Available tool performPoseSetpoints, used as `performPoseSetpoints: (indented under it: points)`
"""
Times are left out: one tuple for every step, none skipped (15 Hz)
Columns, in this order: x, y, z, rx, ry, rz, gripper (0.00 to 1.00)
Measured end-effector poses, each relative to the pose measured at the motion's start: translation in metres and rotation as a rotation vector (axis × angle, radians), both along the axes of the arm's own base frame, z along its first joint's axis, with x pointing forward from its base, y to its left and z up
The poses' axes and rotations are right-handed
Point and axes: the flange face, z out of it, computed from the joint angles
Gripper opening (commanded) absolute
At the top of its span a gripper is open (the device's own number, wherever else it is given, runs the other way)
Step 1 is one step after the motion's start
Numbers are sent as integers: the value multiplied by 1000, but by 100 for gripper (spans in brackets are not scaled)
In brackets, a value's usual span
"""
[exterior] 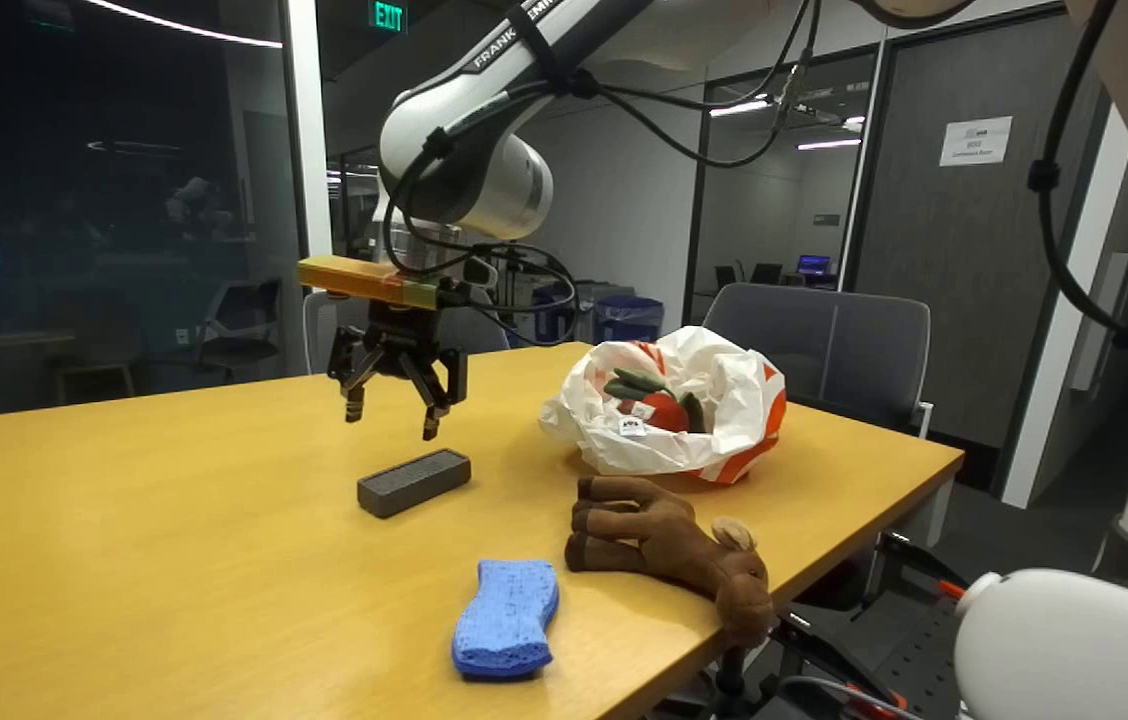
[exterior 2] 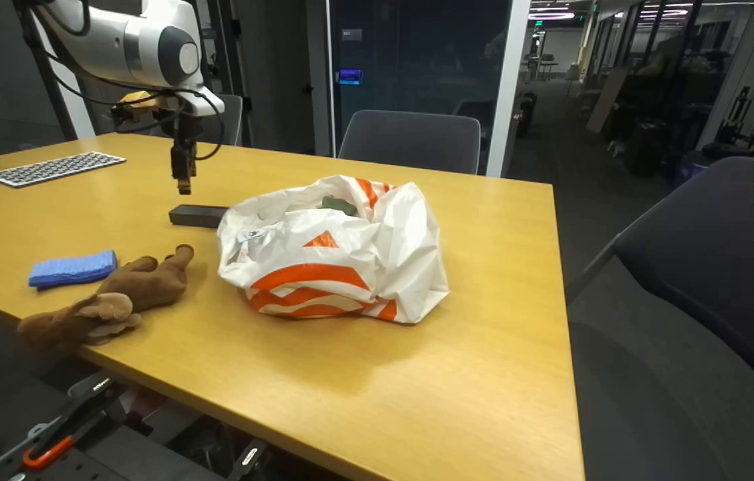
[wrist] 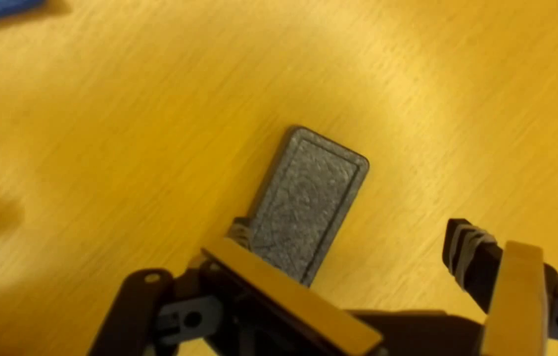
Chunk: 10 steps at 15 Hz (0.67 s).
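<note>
I see the tool hanging, spread wide, just above a dark grey block that lies flat on the yellow worktop, a gap showing between the two. Nearby, a blue sponge lies beside a brown plush animal whose head juts over the edge, and a crumpled white-and-orange bag gapes around red and green things.

Table: brown plush animal lies across near edge, head overhanging. Blue sponge lies close by, near same edge. White-and-orange plastic bag gapes open toward right edge, red item and dark green items inside. In an exterior view, keyboard sits toward far-left corner; grey chair stands behind far edge.
</note>
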Motion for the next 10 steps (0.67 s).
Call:
performPoseSetpoints:
  points:
    - [-1, -2, -3, 4, 27, 7, 100]
    - [-1, -5, -8, 0, 46, 6, 100]
    - [1, -9, -13, -4, 55, 6, 100]
    - [4, -13, -18, -9, 57, 5, 100]
    - [7, -17, -23, -15, 59, -2, 100]
    - [10, -21, -28, -22, 60, -9, 100]
    - [12, -24, -33, -27, 62, -15, 100]
    - [14, -26, -38, -32, 65, -19, 100]
    - [16, -27, -42, -35, 68, -22, 100]
    - [17, -29, -45, -39, 73, -25, 100]
